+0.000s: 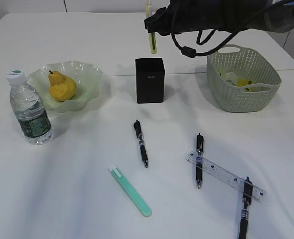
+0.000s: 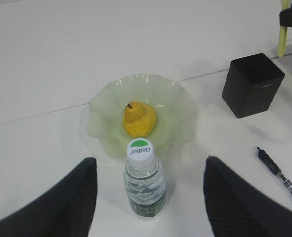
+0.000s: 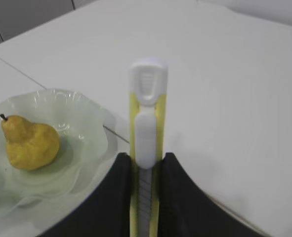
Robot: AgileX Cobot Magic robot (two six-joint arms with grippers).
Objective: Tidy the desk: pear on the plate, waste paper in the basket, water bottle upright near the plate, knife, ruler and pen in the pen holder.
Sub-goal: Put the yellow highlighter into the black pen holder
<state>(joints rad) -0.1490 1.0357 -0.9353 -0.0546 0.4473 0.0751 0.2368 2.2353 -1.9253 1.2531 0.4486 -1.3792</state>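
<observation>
Plate (image 1: 89, 74): pale green translucent glass with a wavy ruffled rim, resting on the white smooth surface (image 1: 77, 189) to the left of the pen holder (image 1: 149, 79); it contains one pear (image 1: 62, 86), yellow, lumpy, with a short dark stem, sitting upright. Water bottle (image 1: 30, 108): clear ribbed plastic, white cap, dark green label, standing upright just left of and nearer the camera than the plate. Pen holder: black, square, box-shaped, matte, with tiny pale lettering on its front; its interior cannot be made out. Basket (image 1: 246, 97): sage-green oval plastic with woven-look perforated sides and handle cutouts, standing right of the pen holder; yellow and white items lie inside, not identifiable. Right pincer (image 1: 152, 24): closed on a yellow utility knife (image 1: 152, 42) with a white slider, held vertically in the air above the pen holder, clear of its rim. Left pincer (image 2: 148, 197): jaws spread wide and empty, hovering above the water bottle in the left wrist view. In front of the pen holder on the surface lie a black pen (image 1: 141, 143), a teal utility knife (image 1: 130, 190) to its left, and to the right a second black pen (image 1: 199, 159) lying across one end of the clear ruler (image 1: 225, 175), with a third black pen (image 1: 245, 208) across the other end.
</observation>
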